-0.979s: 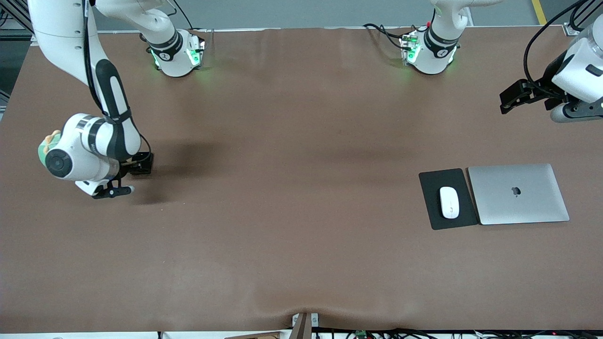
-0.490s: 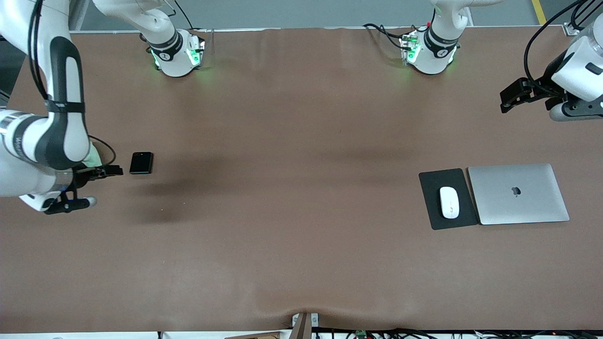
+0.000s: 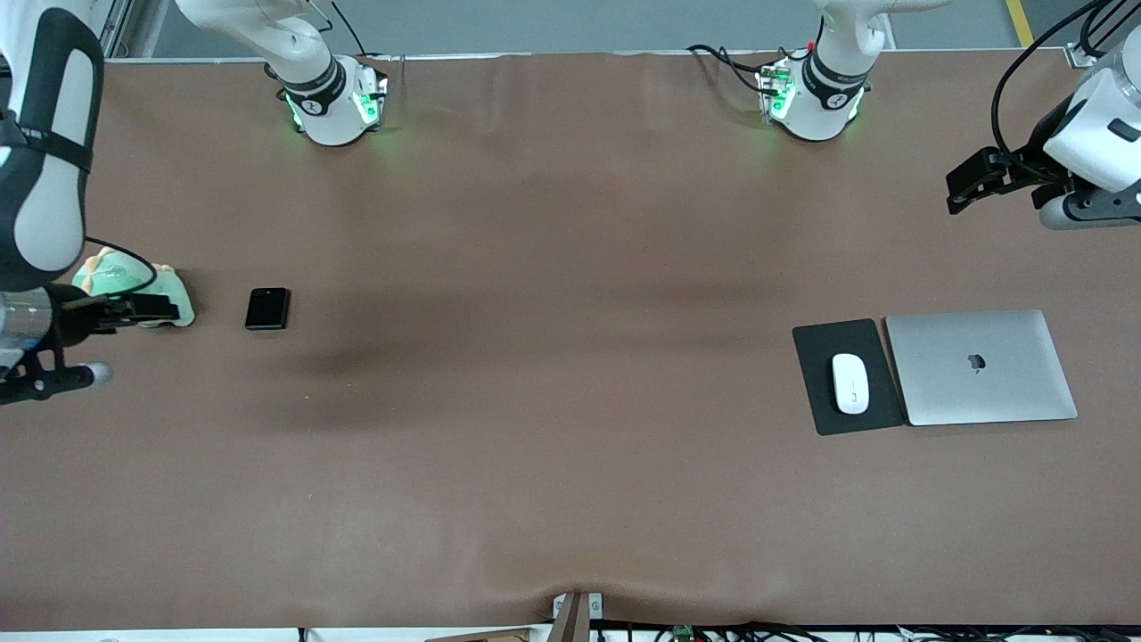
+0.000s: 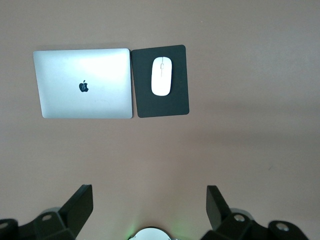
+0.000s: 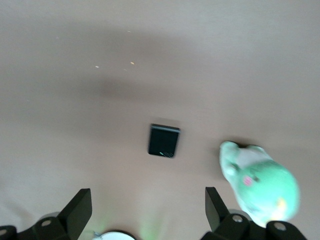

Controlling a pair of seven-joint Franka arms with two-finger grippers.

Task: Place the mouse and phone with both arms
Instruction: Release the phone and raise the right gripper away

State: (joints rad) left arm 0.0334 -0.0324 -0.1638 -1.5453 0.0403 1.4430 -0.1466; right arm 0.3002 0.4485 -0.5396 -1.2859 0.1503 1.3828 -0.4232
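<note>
A brown worktop (image 3: 553, 446) seen from above, with two white robot arms.

The right gripper (image 5: 145, 210) hangs in the air at the right arm's end of the worktop, its fingers (image 5: 80, 207) spread wide and holding nothing. Just off that gripper, on the worktop below it, lies the phone (image 3: 267, 308), a small glossy black square, flat and untouched. A pale green plush toy (image 3: 134, 283) sits beside the phone, closer still to the gripper and partly under the arm.

The left gripper (image 4: 150, 210) hangs high over the left arm's end of the worktop, also spread wide and empty. Well apart from it, on the worktop below, the white mouse (image 3: 850, 383) rests in the middle of a black mouse pad (image 3: 816, 383). A closed silver laptop (image 3: 980, 367) with an apple logo lies edge to edge with the pad, on the pad's side toward the end of the worktop. Neither gripper touches anything.
</note>
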